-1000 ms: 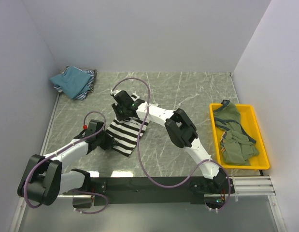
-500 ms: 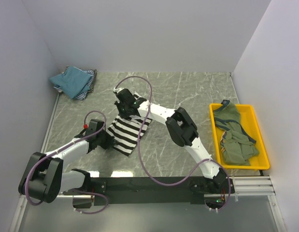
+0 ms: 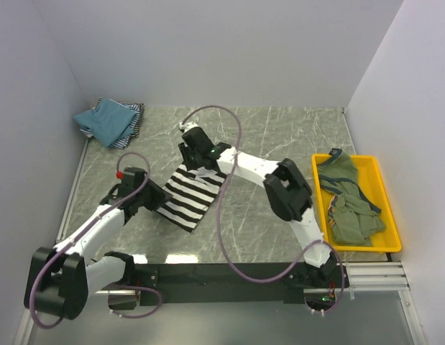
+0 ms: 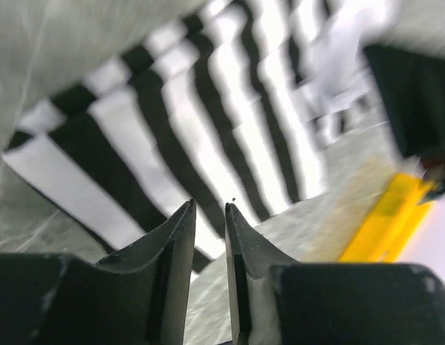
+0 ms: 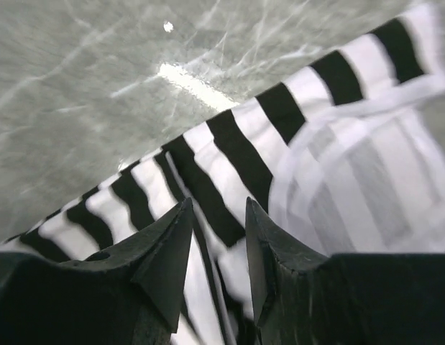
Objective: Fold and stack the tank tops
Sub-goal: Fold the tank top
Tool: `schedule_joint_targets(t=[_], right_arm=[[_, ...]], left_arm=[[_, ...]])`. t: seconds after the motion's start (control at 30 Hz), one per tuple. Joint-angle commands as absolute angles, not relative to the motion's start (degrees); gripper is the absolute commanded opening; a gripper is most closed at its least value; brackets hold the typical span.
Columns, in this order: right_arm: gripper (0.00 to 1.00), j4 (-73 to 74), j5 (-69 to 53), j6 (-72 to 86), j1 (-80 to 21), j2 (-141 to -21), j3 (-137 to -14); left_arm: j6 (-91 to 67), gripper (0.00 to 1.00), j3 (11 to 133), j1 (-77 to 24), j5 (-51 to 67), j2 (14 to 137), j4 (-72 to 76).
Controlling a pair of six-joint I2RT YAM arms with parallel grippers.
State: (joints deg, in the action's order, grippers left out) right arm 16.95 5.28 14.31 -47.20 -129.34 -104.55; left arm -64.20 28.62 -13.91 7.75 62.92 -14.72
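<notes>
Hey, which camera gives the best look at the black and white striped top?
The top external view: it shows nearly the whole striped top, outline and all. Each wrist view catches only a blurred close-up patch of its stripes.

Light was bright, even; shadows faint | glare streaked the marble table [image 5: 186, 83] in right wrist view | black-and-white striped tank top [image 4: 208, 129] blurred in 2 wrist views
</notes>
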Motion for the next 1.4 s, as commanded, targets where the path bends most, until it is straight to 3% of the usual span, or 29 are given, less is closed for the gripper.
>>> schedule_joint_targets(t=[0.0, 0.13, 0.37, 0.5, 0.73, 1.1, 1.23, 1.37], right_arm=[[0.43, 12.6, 8.9, 14.3, -46.8, -117.4, -99.2], [0.42, 11.3, 7.5, 16.4, -47.2, -109.9, -89.4], [0.38, 10.1, 3.4, 16.5, -47.9, -107.2, -76.7], [0.37, 10.9, 3.6, 16.3, -47.9, -109.6, -75.4], [0.36, 13.1, 6.8, 18.7, -47.1, -113.6, -74.2], [0.37, 13.4, 11.6, 20.6, -46.2, -109.4, -71.1], [0.38, 13.0, 13.4, 22.3, -46.4, -104.1, -69.2], [0.39, 12.5, 17.2, 23.6, -49.7, -99.5, -67.9]], left_arm=[[-60.6, 0.29, 33.0, -9.9, 7.6, 58.5, -18.1], [-60.1, 0.29, 33.0, -8.1, 6.9, 57.6, -20.2], [-60.6, 0.31, 28.7, -6.5, 6.8, 59.3, -18.8], [-60.6, 0.36, 27.5, -5.4, 4.0, 60.4, -18.2], [-58.3, 0.37, 27.7, -2.2, 2.6, 68.5, -14.3], [-51.6, 0.39, 29.4, 4.0, 9.9, 71.9, -10.0], [-49.7, 0.43, 30.8, 4.0, 12.1, 68.9, -10.5], [-51.2, 0.48, 32.3, 4.0, 5.7, 60.3, -17.1]])
